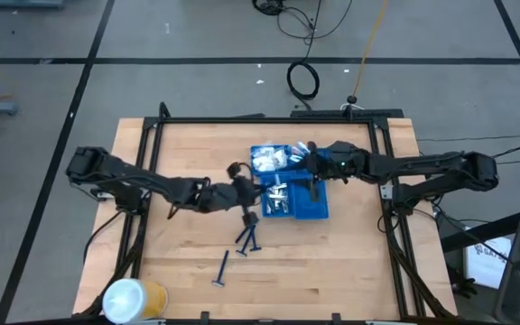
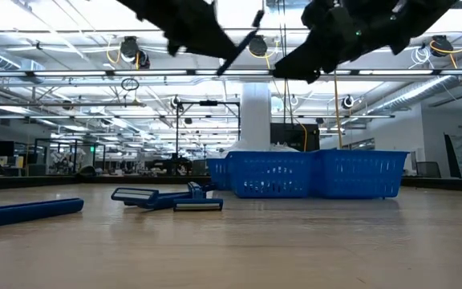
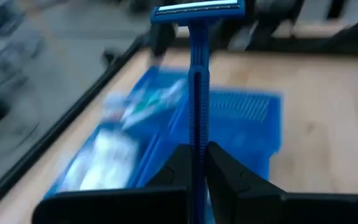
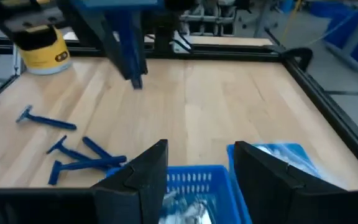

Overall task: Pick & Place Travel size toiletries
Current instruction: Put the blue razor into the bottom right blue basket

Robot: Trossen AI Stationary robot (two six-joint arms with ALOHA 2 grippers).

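Broadly, the wooden table (image 1: 332, 271) carries everything, and the blue compartment tray (image 1: 312, 209) sits near its middle, where both arms can reach it — probably why it serves as the drop-off. Its compartments already hold pale packets and tubes (image 1: 267, 161), so the sorting looks well along, though which item lies in which compartment is hard to tell. A white-and-yellow roll (image 1: 134, 298) stands at the near left corner, well apart from the work. The left gripper (image 1: 242, 192) hovers just beside the tray's left wall with its fingers clenched on a blue razor (image 3: 197, 81); the wrist view shows the handle pinched low, the shaft running straight out ahead and the blade head at the far end — a hold that should let the other gripper take the razor. The right gripper (image 1: 314, 165) moves over the tray toward the left one, its fingers (image 4: 143, 168) parted with nothing between them, seemingly coming to take the razor. On the bare wood in front of the tray, three razors (image 1: 249, 235) lie bunched together, and a single razor (image 1: 221, 269) lies a little nearer the front edge, all four not yet collected.
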